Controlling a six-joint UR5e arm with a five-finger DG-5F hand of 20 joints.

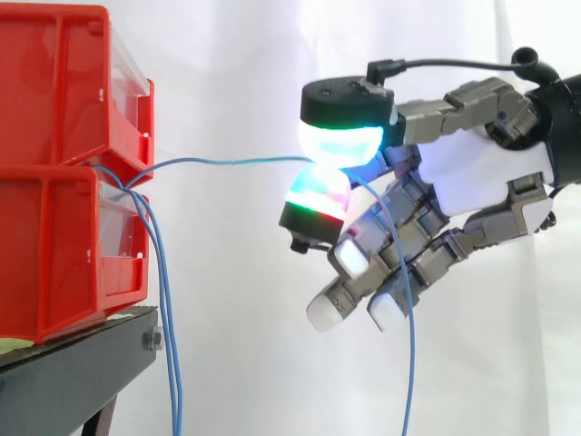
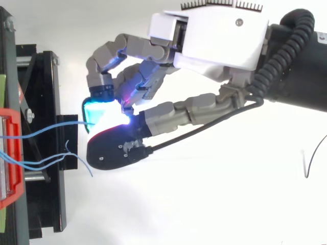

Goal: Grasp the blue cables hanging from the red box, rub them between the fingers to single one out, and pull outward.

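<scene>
One thin blue cable (image 1: 236, 161) stretches from the red plastic bins (image 1: 64, 91). The hand (image 1: 495, 173) pinches it between glowing pads (image 1: 340, 145).

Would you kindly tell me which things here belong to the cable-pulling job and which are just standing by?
Job:
- hand, pinching one blue cable
- other blue cables, hanging loose
- lower red box, where the cables come out

Standing by:
- upper red box
- black stand
- white curtain
</scene>
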